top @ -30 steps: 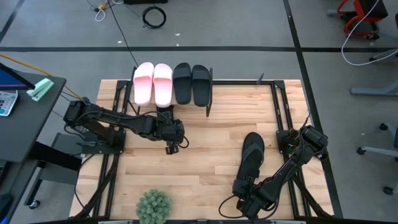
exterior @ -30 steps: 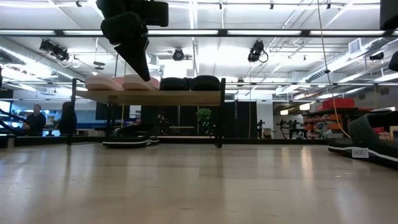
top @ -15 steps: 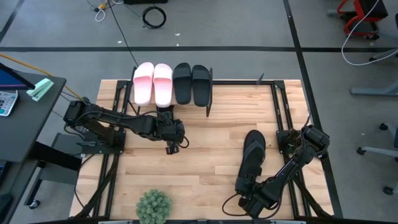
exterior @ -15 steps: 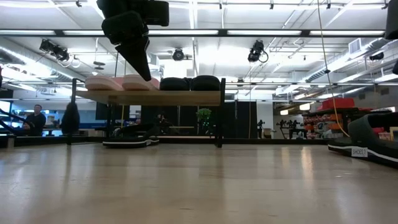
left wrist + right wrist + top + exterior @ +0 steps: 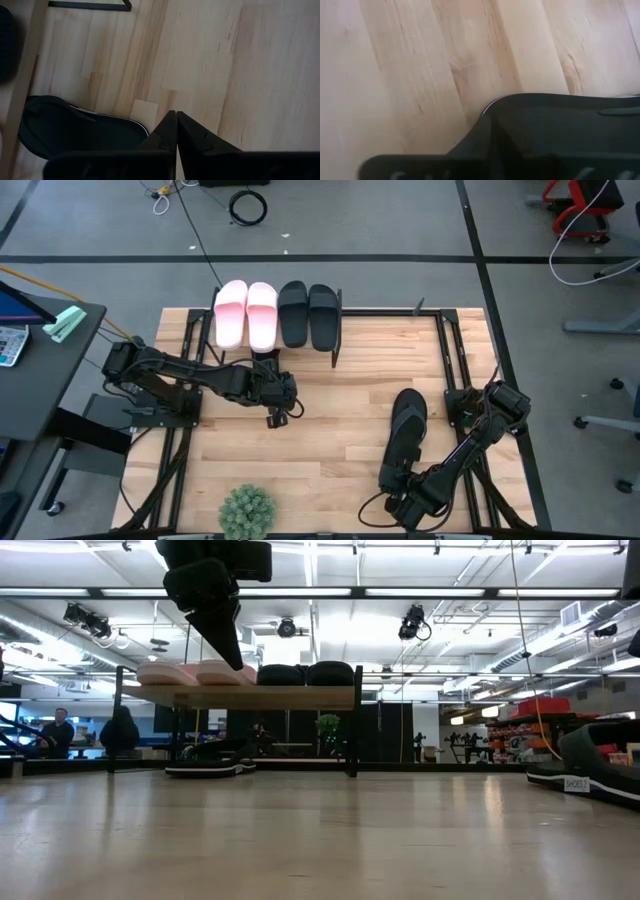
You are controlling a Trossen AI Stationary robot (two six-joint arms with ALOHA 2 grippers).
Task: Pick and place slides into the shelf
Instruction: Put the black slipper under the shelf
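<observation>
**Last slide on the table: handling notes**

The thin black slide (image 5: 404,435) lies flat at the table's right, well apart from the shelf (image 5: 278,340).

The right gripper (image 5: 398,483) sits at its heel; its fingers are nearly shut.

The left gripper (image 5: 176,117) hovers closed and empty.

Likely light and flexible; a heel-edge grip suits it.

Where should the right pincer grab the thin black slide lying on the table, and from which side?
Probably at the heel end. The thin black slide lies flat and lengthwise, toe toward the shelf, heel toward the table's near edge, where the right pincer already sits. Come from that near side, low, and clamp the flat sole edge; the strap hump sits farther up.
</observation>
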